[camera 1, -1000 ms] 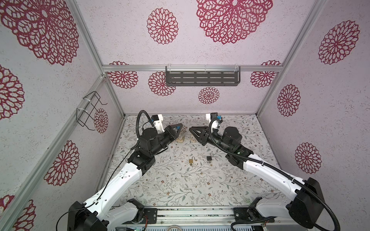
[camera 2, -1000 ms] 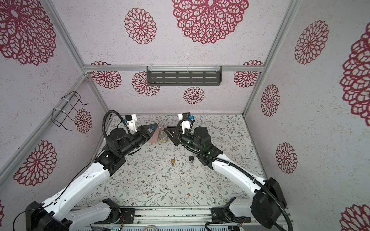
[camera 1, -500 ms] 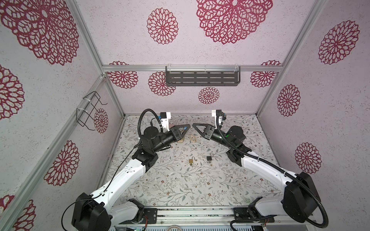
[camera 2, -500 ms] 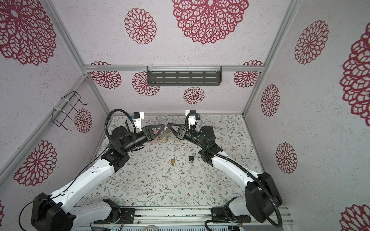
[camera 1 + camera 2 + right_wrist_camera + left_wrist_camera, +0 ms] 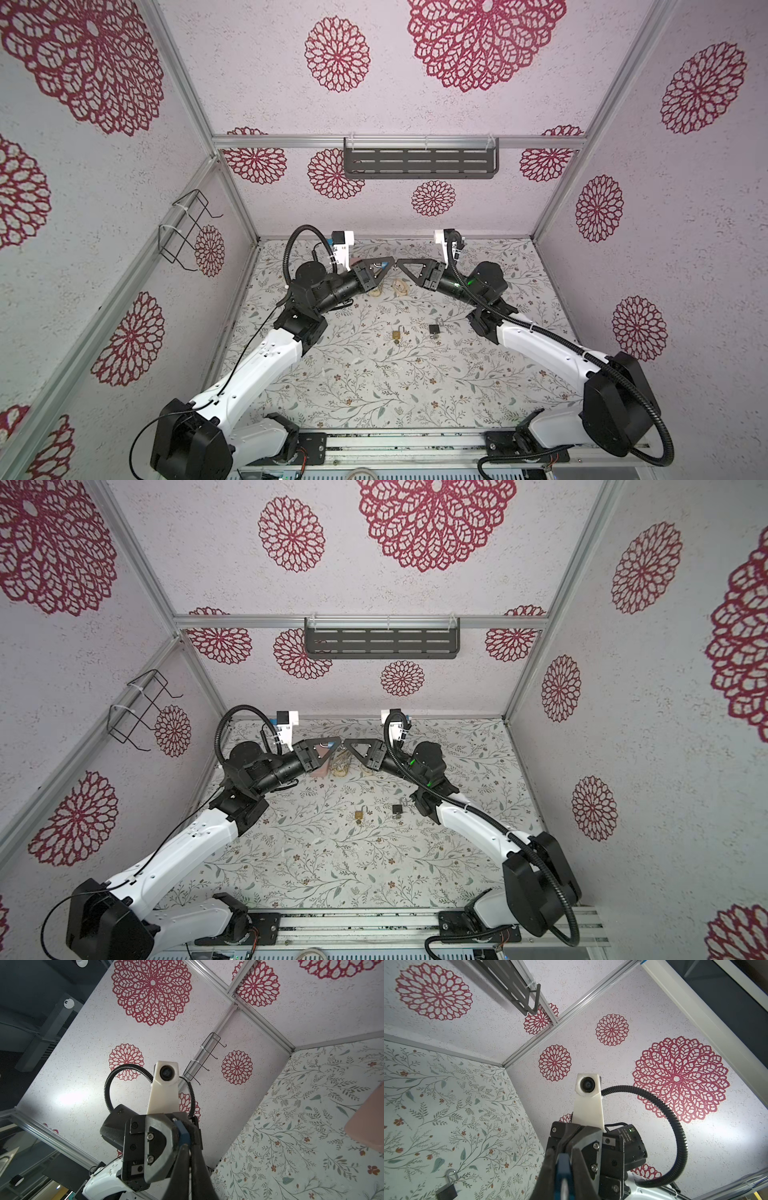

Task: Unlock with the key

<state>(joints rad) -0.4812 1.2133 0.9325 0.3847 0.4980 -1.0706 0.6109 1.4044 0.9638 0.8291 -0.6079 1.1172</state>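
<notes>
Two arms raised, tips nearly meeting; left pincer [image 5: 390, 261] clamps blue key [image 5: 183, 1133], right pincer [image 5: 400, 262] together.

A dark grey slotted metal shelf [image 5: 419, 163] is mounted on the rear wall, below an aluminium rail [image 5: 291, 141]. A black wire rack [image 5: 183, 230] is tied to the left wall. The table is covered by a pale leaf-and-flower printed cloth [image 5: 374, 386], on which a flat pink object [image 5: 367, 1124] is laid.

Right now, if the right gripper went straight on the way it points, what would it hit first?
The left gripper. In both top views the two stand tip to tip, so the right gripper would probably meet it, or the blue piece it clamps, almost at once.
</notes>
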